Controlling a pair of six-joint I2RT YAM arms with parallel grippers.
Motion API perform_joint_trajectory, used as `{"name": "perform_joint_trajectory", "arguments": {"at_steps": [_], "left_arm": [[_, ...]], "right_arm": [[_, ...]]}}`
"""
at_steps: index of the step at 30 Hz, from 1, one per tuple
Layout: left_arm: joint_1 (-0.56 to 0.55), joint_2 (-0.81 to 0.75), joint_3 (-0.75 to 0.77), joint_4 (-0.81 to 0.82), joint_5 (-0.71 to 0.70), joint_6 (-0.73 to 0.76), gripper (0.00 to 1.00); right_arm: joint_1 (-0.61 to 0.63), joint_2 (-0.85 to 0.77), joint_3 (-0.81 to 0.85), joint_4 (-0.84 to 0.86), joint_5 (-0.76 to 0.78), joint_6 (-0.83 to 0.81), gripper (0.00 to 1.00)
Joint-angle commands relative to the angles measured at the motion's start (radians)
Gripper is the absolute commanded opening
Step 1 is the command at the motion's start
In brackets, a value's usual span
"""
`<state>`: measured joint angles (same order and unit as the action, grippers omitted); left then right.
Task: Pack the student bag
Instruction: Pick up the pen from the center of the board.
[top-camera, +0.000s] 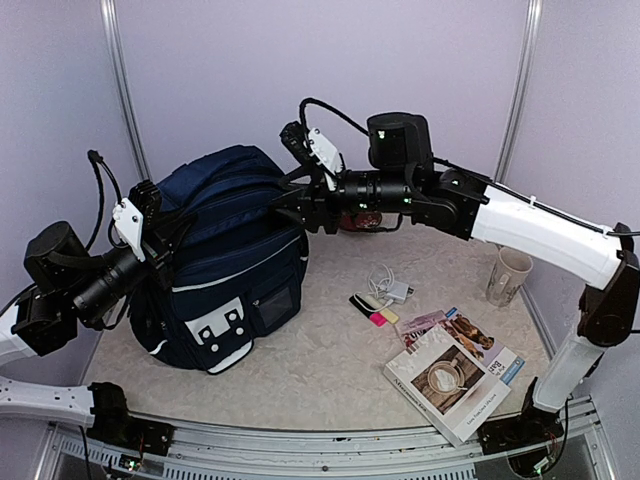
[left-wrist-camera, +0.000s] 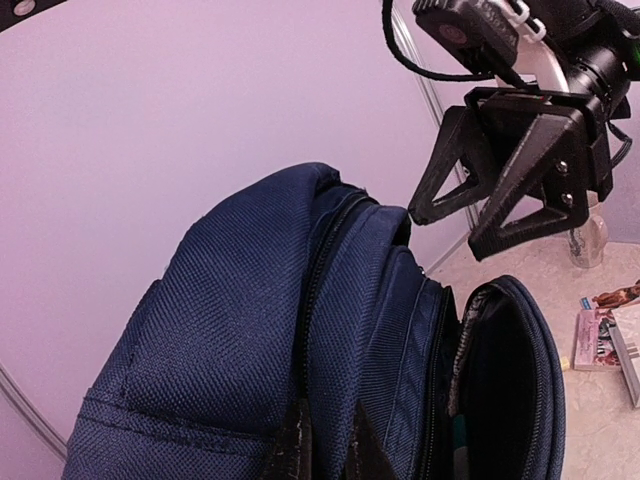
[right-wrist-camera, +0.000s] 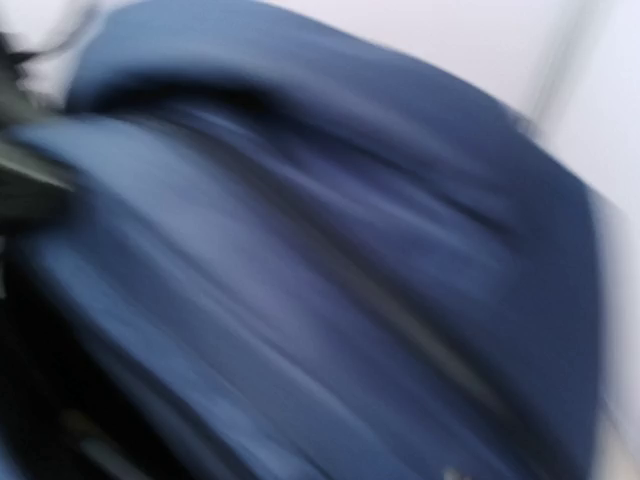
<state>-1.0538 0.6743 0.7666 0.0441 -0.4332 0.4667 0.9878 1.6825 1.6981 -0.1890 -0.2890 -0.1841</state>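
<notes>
The student bag (top-camera: 225, 250) is a navy backpack with white piping, standing upright at the left middle of the table. My left gripper (top-camera: 165, 240) is at its left side. In the left wrist view its fingertips (left-wrist-camera: 295, 445) pinch a fold of the bag's fabric (left-wrist-camera: 250, 330) beside a zip. A front pocket (left-wrist-camera: 500, 380) gapes open and dark. My right gripper (top-camera: 288, 200) hovers at the bag's upper right edge. In the left wrist view it (left-wrist-camera: 445, 230) shows open and empty, just above the bag's top. The right wrist view is a blur of blue fabric (right-wrist-camera: 320, 260).
A clear glass mug (top-camera: 508, 275) stands at the right. Books and magazines (top-camera: 455, 370) lie at the front right. A white charger with cable (top-camera: 390, 287) and small black, pink and yellow items (top-camera: 373, 310) lie right of the bag. A dark object (top-camera: 360, 222) sits behind the right arm.
</notes>
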Motion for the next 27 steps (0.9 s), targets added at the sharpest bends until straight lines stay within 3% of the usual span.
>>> {"name": "perform_joint_trajectory", "arguments": {"at_steps": [1, 5, 10, 16, 21, 27], "left_arm": [[0.006, -0.005, -0.005, 0.065, 0.028, -0.037, 0.0], [0.006, -0.004, -0.005, 0.065, 0.03, -0.038, 0.0], [0.006, -0.002, -0.006, 0.064, 0.031, -0.037, 0.0], [0.006, -0.001, -0.006, 0.06, 0.026, -0.034, 0.0], [0.006, 0.0, -0.006, 0.057, 0.03, -0.033, 0.0], [0.006, 0.0, -0.006, 0.056, 0.029, -0.031, 0.0]], "right_arm": [[-0.098, -0.083, -0.152, -0.113, 0.243, 0.303, 0.51], [-0.13, -0.073, -0.277, -0.234, 0.409, 0.414, 0.5], [-0.13, 0.044, -0.313, -0.398, 0.401, 0.481, 0.52], [-0.132, 0.16, -0.363, -0.481, 0.413, 0.496, 0.63], [-0.141, 0.219, -0.372, -0.524, 0.462, 0.503, 0.5], [-0.168, 0.246, -0.383, -0.489, 0.451, 0.49, 0.44]]}}
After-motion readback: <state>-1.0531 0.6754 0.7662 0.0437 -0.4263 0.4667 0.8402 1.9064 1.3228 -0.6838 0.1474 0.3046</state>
